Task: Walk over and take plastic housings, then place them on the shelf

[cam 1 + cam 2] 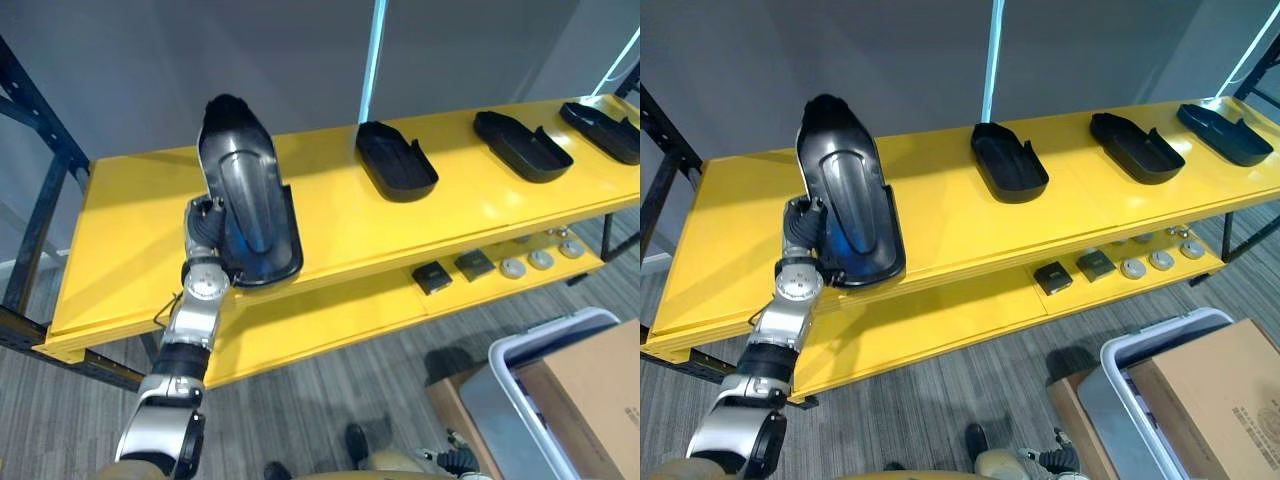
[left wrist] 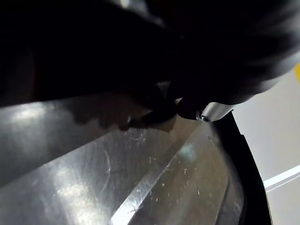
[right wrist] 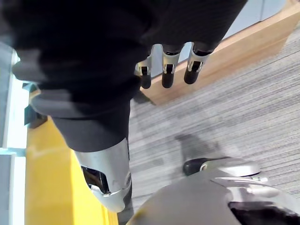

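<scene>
My left hand (image 1: 207, 226) is curled on the near left edge of a black plastic housing (image 1: 245, 190), held steeply tilted over the left part of the yellow shelf (image 1: 130, 230). The housing's low end is by the shelf's front edge; whether it touches the board I cannot tell. Its glossy inner face (image 2: 117, 178) shows close up in the left wrist view. Three more black housings (image 1: 395, 160) (image 1: 522, 145) (image 1: 605, 130) lie in a row further right on the same board. My right hand (image 3: 166, 70) hangs open over the grey carpet, holding nothing.
The lower yellow board (image 1: 330, 320) carries small dark blocks (image 1: 432, 277) and round grey parts (image 1: 540, 260). A white bin (image 1: 540, 350) and a cardboard box (image 1: 600, 390) stand on the floor at lower right. A dark rack upright (image 1: 40, 200) borders the shelf's left end.
</scene>
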